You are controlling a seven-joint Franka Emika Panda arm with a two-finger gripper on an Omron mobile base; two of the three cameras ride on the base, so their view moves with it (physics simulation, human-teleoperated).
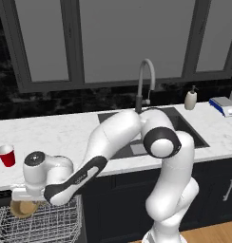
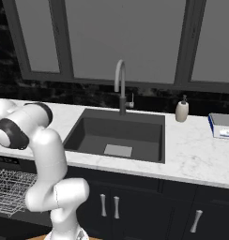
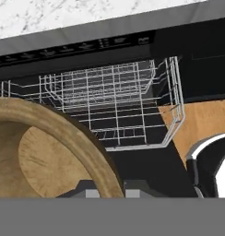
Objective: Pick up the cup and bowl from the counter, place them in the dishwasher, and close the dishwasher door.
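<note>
Claw (image 1: 22,201) clamped on the bowl's (image 1: 23,208) rim above the rack (image 1: 42,225); releasing here, it might tip between wires, and the cup (image 1: 6,155) waits on the tabletop (image 1: 61,135).

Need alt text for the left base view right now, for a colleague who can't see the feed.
The white arm reaches down left, its gripper shut on the tan bowl just above the dishwasher's white wire rack. The red cup stands upright on the marble counter, left of the dark sink.
</note>
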